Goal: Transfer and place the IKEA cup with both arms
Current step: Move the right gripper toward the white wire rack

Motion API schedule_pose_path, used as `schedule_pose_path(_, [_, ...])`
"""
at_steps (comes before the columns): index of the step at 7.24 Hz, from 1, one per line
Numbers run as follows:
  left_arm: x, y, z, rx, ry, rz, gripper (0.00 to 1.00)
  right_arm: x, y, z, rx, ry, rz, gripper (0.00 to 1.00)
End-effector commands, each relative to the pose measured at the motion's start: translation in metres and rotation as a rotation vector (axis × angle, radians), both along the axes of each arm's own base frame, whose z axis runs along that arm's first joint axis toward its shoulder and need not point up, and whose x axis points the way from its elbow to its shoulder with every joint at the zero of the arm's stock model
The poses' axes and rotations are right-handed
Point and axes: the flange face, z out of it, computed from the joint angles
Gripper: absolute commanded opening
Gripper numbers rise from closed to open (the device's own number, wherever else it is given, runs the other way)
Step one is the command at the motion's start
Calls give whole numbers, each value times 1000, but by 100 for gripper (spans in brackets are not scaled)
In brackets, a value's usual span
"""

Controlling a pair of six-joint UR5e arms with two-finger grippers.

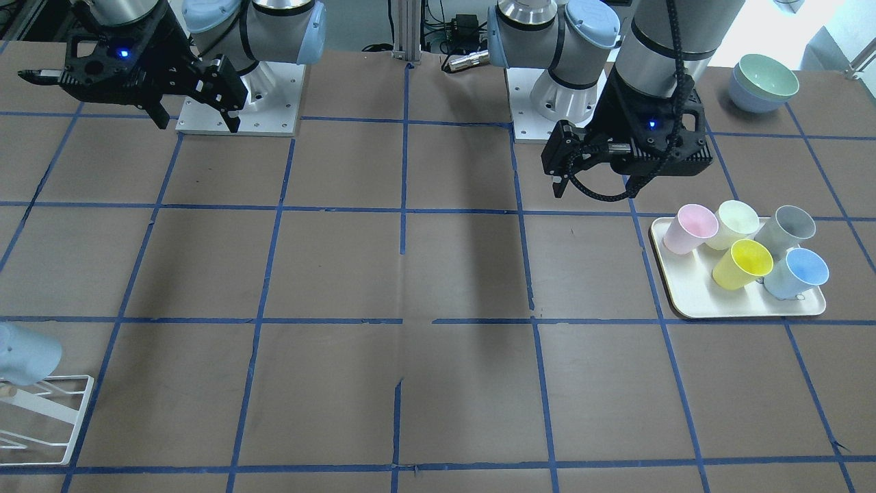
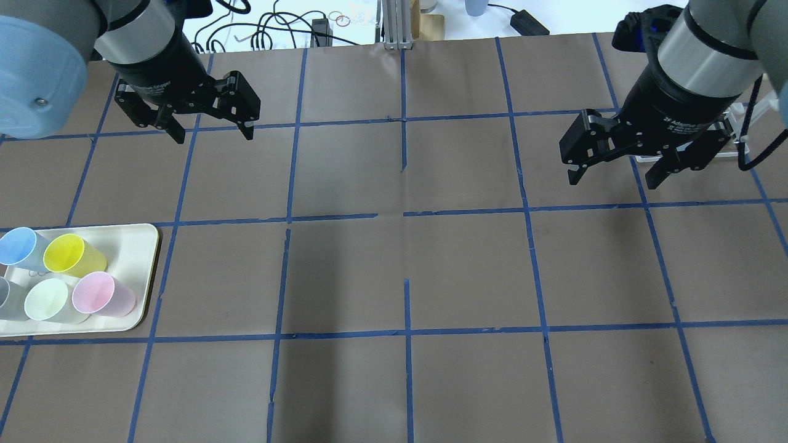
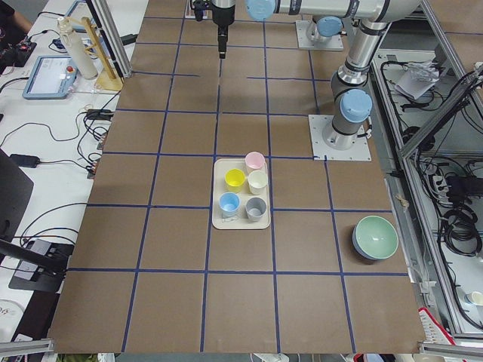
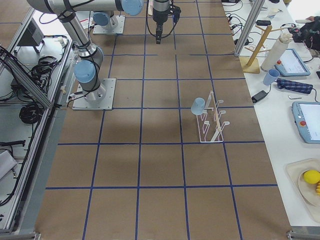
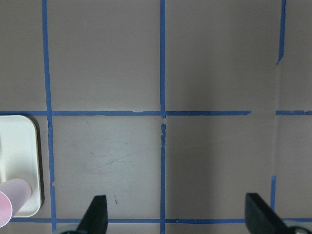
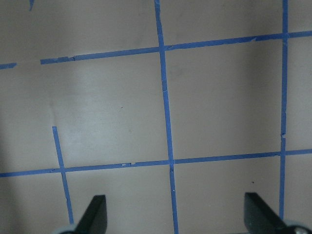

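Observation:
One light blue cup [image 1: 797,274] stands on the cream tray [image 1: 684,301] with a yellow [image 1: 742,263], a grey [image 1: 787,229], a pink [image 1: 688,229] and a pale green cup [image 1: 732,222]. Its blue twin [image 1: 24,354] hangs on a white wire rack [image 1: 48,411] at the opposite end of the table. I cannot tell which of the two is the task's cup. My left gripper [image 2: 212,132] is open and empty, high over bare table beside the tray [image 2: 132,246]. My right gripper [image 2: 612,178] is open and empty, high over bare table near the rack.
Two stacked bowls [image 1: 763,82], green in blue, sit at the table corner near the left arm's base. The left wrist view shows the tray's corner [image 5: 19,146] and the pink cup [image 5: 12,200]. Blue tape lines grid the brown table.

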Motion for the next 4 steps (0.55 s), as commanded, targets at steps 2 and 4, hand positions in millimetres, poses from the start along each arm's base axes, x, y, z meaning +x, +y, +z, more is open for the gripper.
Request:
schedule_pose_path(2, [0, 0, 0, 0, 0, 1, 100, -45, -10, 2, -14, 26, -31, 100])
schedule_pose_path(4, [0, 0, -2, 3, 3, 1, 100, -56, -13, 2, -20, 26, -44, 100])
